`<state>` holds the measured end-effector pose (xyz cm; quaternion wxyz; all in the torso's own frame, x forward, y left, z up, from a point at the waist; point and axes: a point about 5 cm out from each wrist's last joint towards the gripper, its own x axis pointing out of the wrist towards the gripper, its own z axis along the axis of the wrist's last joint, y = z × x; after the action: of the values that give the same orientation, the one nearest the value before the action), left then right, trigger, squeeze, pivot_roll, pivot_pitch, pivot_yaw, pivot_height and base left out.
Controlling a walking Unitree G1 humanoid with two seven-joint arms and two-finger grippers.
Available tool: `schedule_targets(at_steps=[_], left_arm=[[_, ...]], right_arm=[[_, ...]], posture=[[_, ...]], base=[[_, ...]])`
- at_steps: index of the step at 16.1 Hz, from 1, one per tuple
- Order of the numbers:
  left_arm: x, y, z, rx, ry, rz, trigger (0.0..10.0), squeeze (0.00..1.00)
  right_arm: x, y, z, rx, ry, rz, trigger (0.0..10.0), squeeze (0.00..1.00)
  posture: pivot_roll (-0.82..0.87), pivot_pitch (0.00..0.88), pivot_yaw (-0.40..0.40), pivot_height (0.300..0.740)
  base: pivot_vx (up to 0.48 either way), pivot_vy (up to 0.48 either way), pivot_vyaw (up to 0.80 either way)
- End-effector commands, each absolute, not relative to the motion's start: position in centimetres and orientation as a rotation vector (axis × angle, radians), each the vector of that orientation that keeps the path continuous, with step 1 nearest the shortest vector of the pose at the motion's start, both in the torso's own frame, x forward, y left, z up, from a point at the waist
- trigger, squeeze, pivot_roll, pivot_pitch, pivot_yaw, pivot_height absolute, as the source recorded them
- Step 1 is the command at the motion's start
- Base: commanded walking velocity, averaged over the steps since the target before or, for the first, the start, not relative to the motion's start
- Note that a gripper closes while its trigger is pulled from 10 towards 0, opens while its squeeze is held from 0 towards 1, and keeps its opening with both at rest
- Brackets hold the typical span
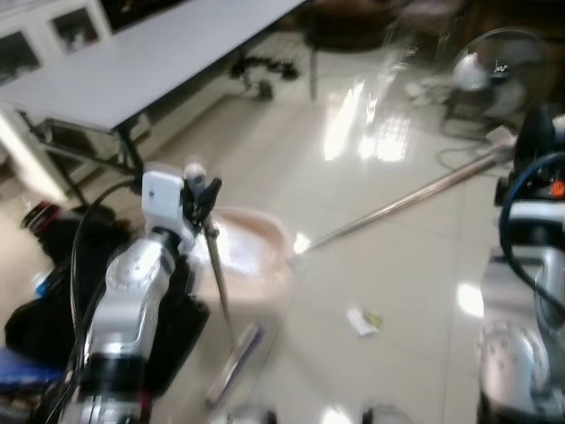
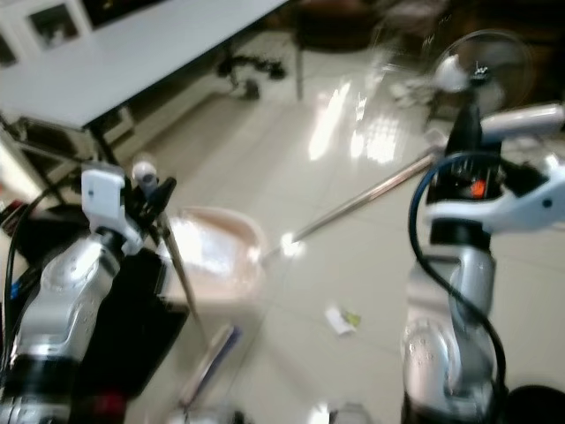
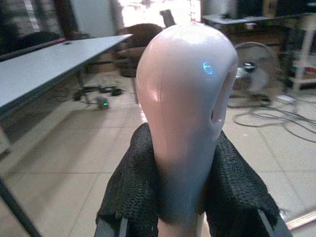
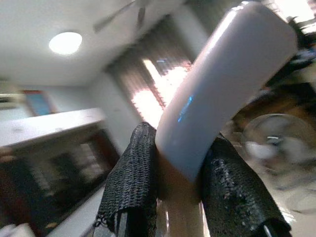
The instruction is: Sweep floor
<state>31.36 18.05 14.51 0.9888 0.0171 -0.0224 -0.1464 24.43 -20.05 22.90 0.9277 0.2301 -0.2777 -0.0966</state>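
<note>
Clamping broom handle point(image 3: 185, 113), left claw point(image 3: 185, 197), right claw point(image 4: 180, 190) shut around dustpan handle point(image 4: 222, 89), dustpan point(image 1: 247, 252) below.

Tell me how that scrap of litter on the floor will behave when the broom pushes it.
The scrap looks like thin, crumpled paper or wrapper, so probably very light. On the glossy tiled floor it should slide easily, perhaps skitter or flip aside. It looks flat, so rolling seems unlikely.

Litter scrap point(image 1: 363, 321) right of dustpan point(image 1: 252, 256)
</note>
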Motion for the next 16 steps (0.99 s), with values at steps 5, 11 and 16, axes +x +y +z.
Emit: schedule_targets(at_steps=[5, 11, 16], left_arm=[[30.3, 17.5, 14.8, 0.043, -0.046, -0.340, 10.0, 0.00], [30.3, 17.4, 14.5, 0.056, -0.004, -0.352, 10.0, 0.00], [30.6, 16.5, 14.2, 0.080, 0.004, -0.369, 10.0, 0.00]], right_arm=[[23.0, -21.8, 23.7, 0.480, -0.648, -0.300, 10.0, 0.00], [23.2, -22.2, 24.0, 0.463, -0.628, -0.339, 10.0, 0.00], [24.7, -21.5, 26.0, 0.254, -0.496, -0.321, 10.0, 0.00]], posture=[[-0.12, 0.048, 0.129, 0.740], [-0.12, 0.052, 0.132, 0.740], [-0.14, 0.049, 0.138, 0.740]], base=[[0.000, 0.000, 0.00], [0.000, 0.000, 0.00], [0.000, 0.000, 0.00]])
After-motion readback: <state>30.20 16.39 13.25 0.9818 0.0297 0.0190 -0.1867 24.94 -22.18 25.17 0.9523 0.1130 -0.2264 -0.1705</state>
